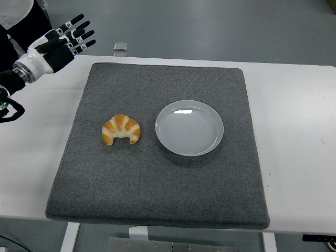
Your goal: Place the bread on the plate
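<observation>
- My left robot hand [63, 39] is up at the far left corner of the mat [157, 199], just off its edge, and it holds nothing.
- Its fingers [79, 32] are straight and spread, pointing toward the far right.
- My right hand is not in the picture.
- The bread [121, 129] lies on the mat, just left of the plate [189, 127], with a small gap between them.
- It is a croissant shaped like an arch. Its long way runs left to right, and its two tips point toward my side of the desk [299, 136].
- From my left hand, the bread is nearer to me and off to the right, well apart from the hand.
- I think the left hand should do the job, since it is the only one I can see and the bread is on its side of the plate.
- The plate is white, round and bare.
- Nothing sits between my hand and the bread, or between the bread and the plate. The way looks clear.
- A small clear thing [121, 48] sits past the far edge of the desk, out of the way.
- The bread is not picked up yet.
</observation>
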